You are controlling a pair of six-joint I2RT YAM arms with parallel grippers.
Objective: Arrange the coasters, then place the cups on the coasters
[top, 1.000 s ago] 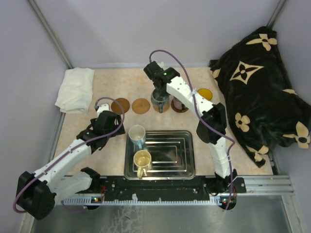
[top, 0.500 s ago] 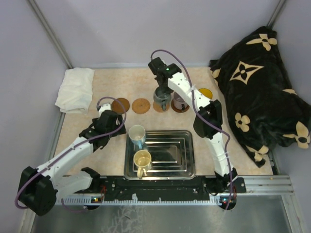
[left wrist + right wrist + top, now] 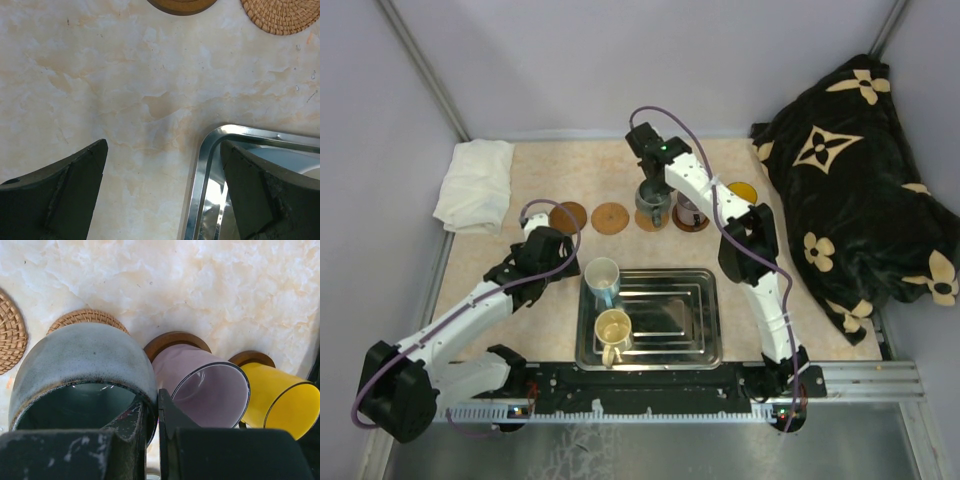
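Note:
My right gripper [image 3: 156, 402] is shut on the rim of the grey-blue cup [image 3: 85, 362], one finger inside and one outside. The cup [image 3: 651, 207] sits over a woven tan coaster [image 3: 87, 316]; contact cannot be told. Right of it, a purple cup [image 3: 210, 385] stands on a dark coaster [image 3: 172, 339], and a yellow cup [image 3: 280, 397] on another coaster [image 3: 252, 358]. Two bare coasters, dark [image 3: 568, 216] and tan [image 3: 610, 217], lie to the left. A white-and-blue cup [image 3: 602, 277] and a cream cup [image 3: 613, 329] stand in the steel tray [image 3: 695, 345]. My left gripper [image 3: 165, 187] hangs open over the tray's far-left corner [image 3: 200, 170].
A folded white cloth [image 3: 475, 185] lies at the back left. A black blanket with cream flowers [image 3: 860, 170] fills the right side. The tray sits between the two arm bases at the near edge.
The right gripper carried the grey-blue cup slightly right and down toward the tan coaster, then held still. The left gripper edged a little toward the tray, still open.

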